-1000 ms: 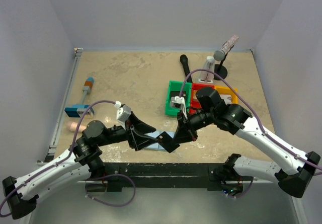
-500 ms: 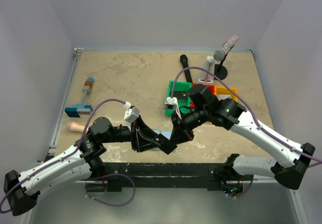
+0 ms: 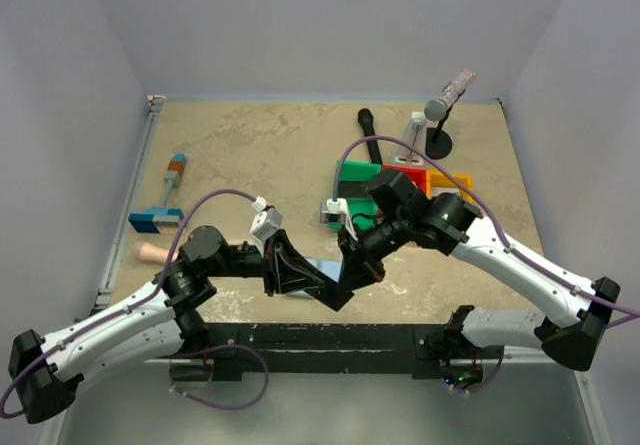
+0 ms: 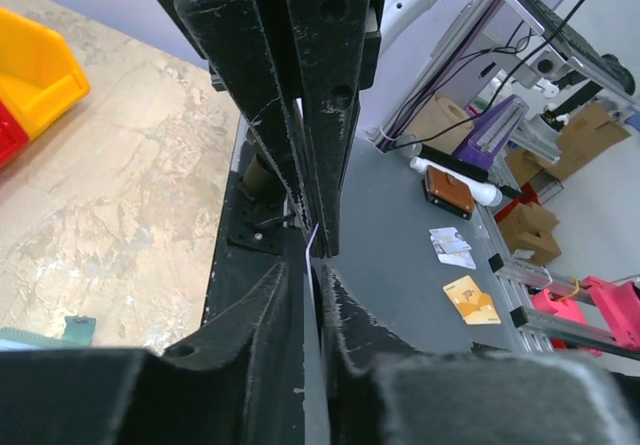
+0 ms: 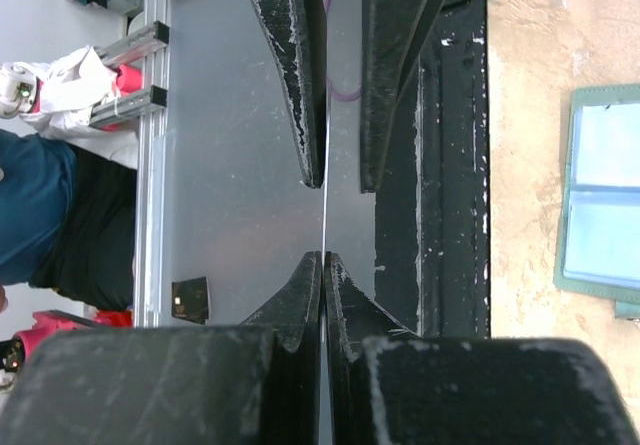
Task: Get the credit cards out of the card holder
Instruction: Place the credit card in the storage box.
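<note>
My right gripper (image 5: 323,257) is shut on a thin black credit card (image 5: 325,215), seen edge-on and held up over the table's near edge. My left gripper (image 5: 340,180) faces it from the other side with a finger on either side of the card's far end. One finger touches the card and a narrow gap remains at the other, so the jaws are still open. In the top view the two grippers (image 3: 338,289) meet tip to tip. The card holder (image 5: 605,195) lies open on the table beside them, partly hidden under the arms (image 3: 322,267).
Green (image 3: 352,175), red (image 3: 405,175) and yellow (image 3: 458,181) bins sit behind the right arm. A blue-and-orange tool (image 3: 165,200) lies at the left and a black stand (image 3: 438,125) at the back. Below the table edge lie an orange card (image 4: 470,300) and a dark card (image 5: 190,298).
The left jaws have narrowed around the card that the right gripper holds. Both wrists have turned slightly.
</note>
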Robot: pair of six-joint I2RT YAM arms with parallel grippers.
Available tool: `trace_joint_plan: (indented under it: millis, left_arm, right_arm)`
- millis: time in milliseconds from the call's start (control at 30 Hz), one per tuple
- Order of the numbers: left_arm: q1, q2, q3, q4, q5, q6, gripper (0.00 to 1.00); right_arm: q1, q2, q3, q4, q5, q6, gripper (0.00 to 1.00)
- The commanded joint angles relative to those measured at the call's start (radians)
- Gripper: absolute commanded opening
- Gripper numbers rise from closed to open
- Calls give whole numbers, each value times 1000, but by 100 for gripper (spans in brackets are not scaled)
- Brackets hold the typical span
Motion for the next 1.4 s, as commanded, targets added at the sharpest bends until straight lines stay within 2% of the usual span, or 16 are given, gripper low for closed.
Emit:
trace_joint_plan:
  millis: [0,67,133,200,267,300,367,400,500,600,700,867,933,1033,1167,1367]
  left_arm:
    - [6,20,46,80,49,-18,18]
    - [7,24,40,93,55,-26,11]
    - [9,30,38,96,60,-29,0]
    - [10,30,35,100,64,-35,0]
    - [13,30,31,105,58,-41,0]
    - [18,29,31,103,49,-43,0]
    - [41,20,38,90,19,-41,0]
    - [65,9,42,70,-9,-41,0]
    - [197,-11,26,129,-49,-134,0]
    - [364,23,-1,298,-43,-326,0]
    - [446,87,-15,476,-87,-498,0]
    - [452,193,-53,710,-219,-658,0]
    - [451,236,-72,810,-259,-710,0]
    - [443,293,-69,882,-267,-735,0]
    - [420,302,-70,898,-305,-721,0]
    - [377,271,-67,815,-328,-641,0]
  right_arm:
    - [8,-12,45,-18,2,-33,0]
    - [11,-10,40,-19,5,-33,0]
    - [13,-7,40,-26,8,-36,0]
    - [11,-12,39,-26,17,-37,3]
    - [13,-19,39,-23,46,-31,30]
    - [13,-24,36,-15,62,-19,40]
    - [10,-36,31,11,118,-4,52]
    - [0,-50,21,34,143,10,70]
    - [-68,-105,-12,149,169,88,73]
    - [-107,-205,-64,345,249,192,76]
    - [-109,-249,-102,451,395,252,77]
    - [-109,-292,-214,608,644,421,75]
    - [-109,-332,-354,776,755,522,77]
    - [-109,-374,-514,1095,826,640,79]
    - [-116,-329,-516,1169,795,726,75]
    - [-116,-298,-532,1317,683,774,72]
